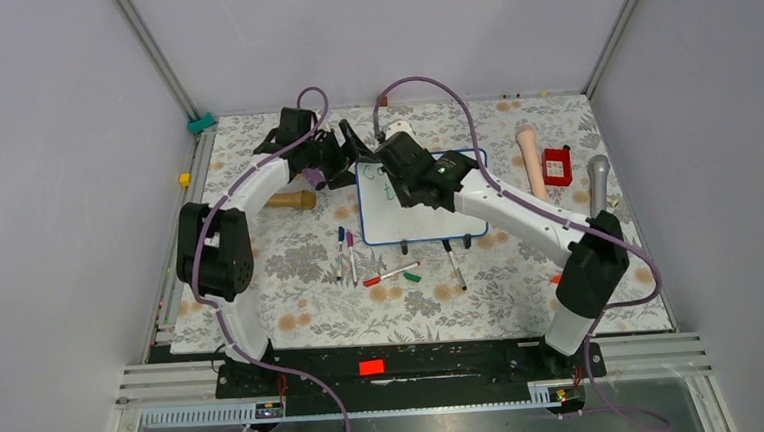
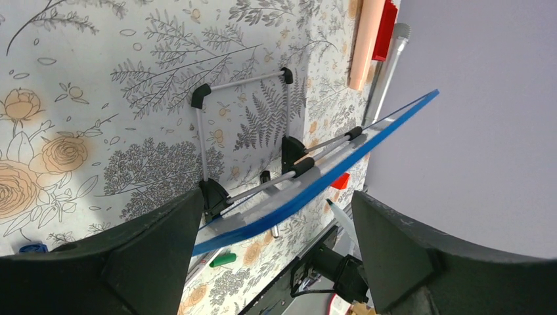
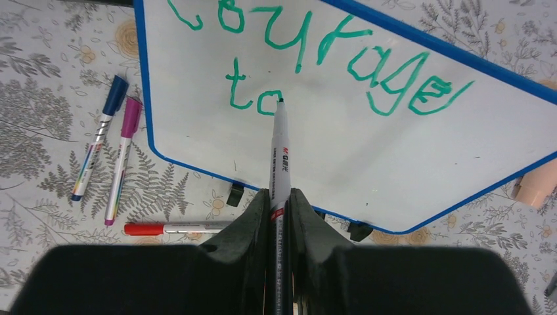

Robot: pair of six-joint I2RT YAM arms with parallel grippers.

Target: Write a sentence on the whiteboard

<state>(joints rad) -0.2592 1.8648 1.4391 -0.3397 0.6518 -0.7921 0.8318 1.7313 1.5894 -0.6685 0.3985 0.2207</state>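
Observation:
The whiteboard stands tilted on its black feet mid-table. In the right wrist view the sentence reads "courage" in green, with "to" on the line below. My right gripper is shut on a white marker, whose tip touches the whiteboard by the "o" of "to". From above, the right gripper hovers over the board's left part. My left gripper sits at the board's far left corner. Its jaws stand wide open, and the whiteboard's blue edge runs between them, ungripped.
Loose markers and a green cap lie in front of the board; blue, magenta and red ones show in the right wrist view. A wooden handle lies left. A pink cylinder, red box and grey cylinder lie right.

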